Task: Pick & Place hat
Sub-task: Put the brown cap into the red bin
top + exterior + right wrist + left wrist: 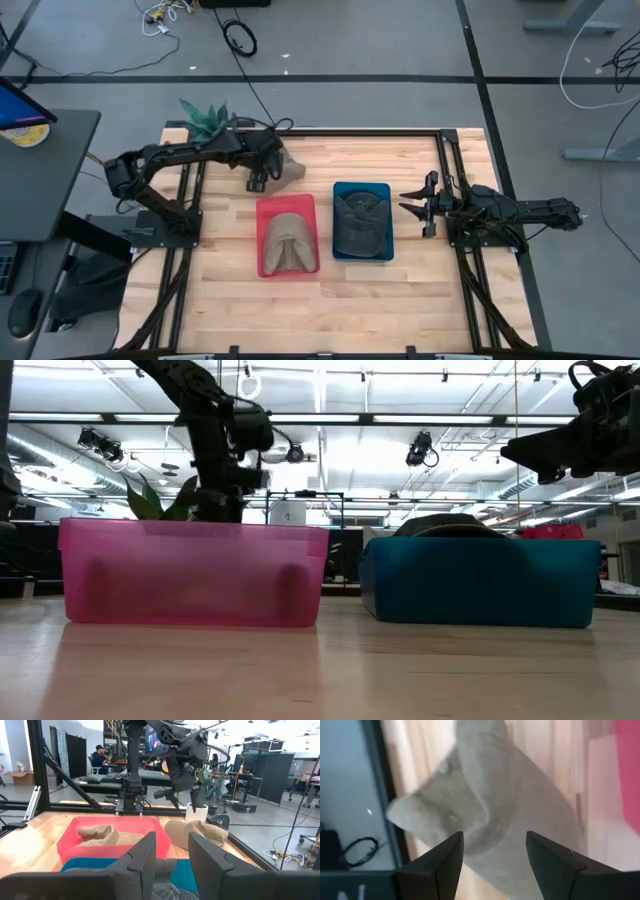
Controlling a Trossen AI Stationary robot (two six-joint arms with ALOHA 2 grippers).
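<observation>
Tan hat (pixel 485 815) on the table — just below the open left hand (pixel 492 851).

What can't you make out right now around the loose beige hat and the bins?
- Low view: loose beige hat hidden behind pink bin.
- Low view: dark hat mostly hidden by blue bin.
- Left wrist view: left gripper open above hat; contact unclear, blurred.
</observation>
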